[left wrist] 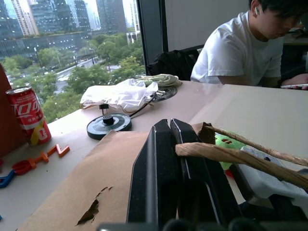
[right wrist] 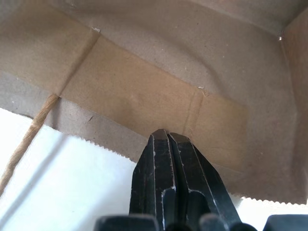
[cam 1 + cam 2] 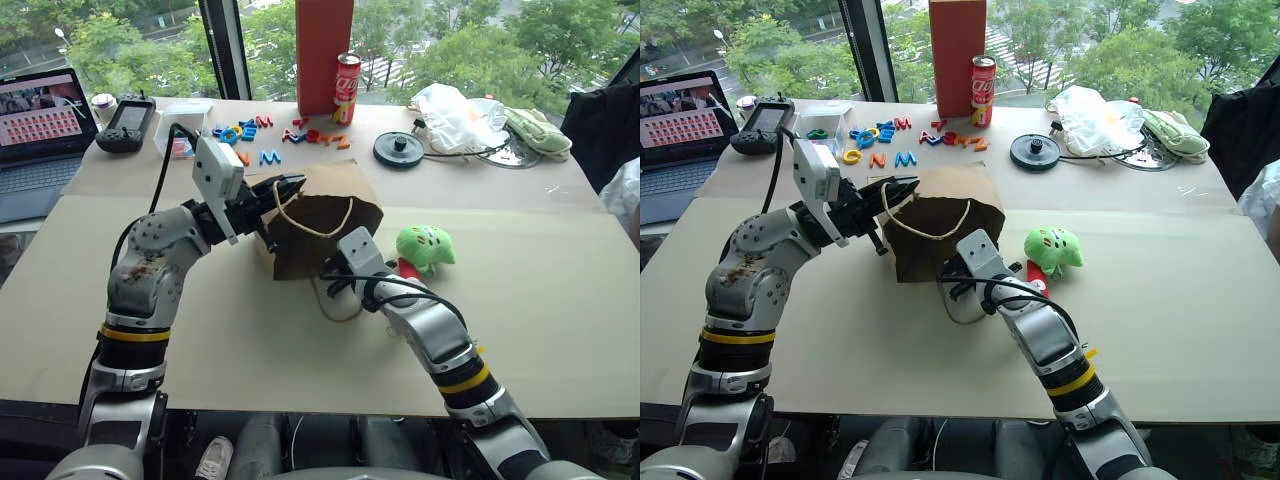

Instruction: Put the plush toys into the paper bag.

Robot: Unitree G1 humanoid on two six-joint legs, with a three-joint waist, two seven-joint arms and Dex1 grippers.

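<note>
Brown kraft paper takes up the middle of my worktop (image 3: 560, 330): the paper bag (image 3: 940, 235) lies on its side with its dark mouth towards me, one tan cord handle (image 3: 923, 226) looping across the opening. My left jaws (image 3: 902, 188) are pressed together at the bag's upper rim, at about ten o'clock of the mouth; the left wrist view shows a cord running across the fingers (image 1: 159, 173), but I cannot tell whether any paper or cord is actually pinched between them. My right jaws (image 2: 166, 137) are likewise closed, fingers flush, tips at the serrated lower lip of the bag and holding nothing I can see. From above, my own right wrist covers that lip and the second cord loop trails out beneath it.

The green plush toy (image 3: 426, 246) sits on the worktop just beside the bag, at three o'clock of it. The red plush toy (image 3: 1037, 277) is mostly hidden behind my right forearm; only a sliver shows below the green one, its key ring not visible.

Farther off, at twelve o'clock, stand a red cola can (image 3: 347, 88), coloured plastic letters (image 3: 262, 130) and a clear plastic bag (image 3: 455, 115). A person in a white T-shirt (image 1: 240, 48) sits at the far edge, cut off by the frame.
</note>
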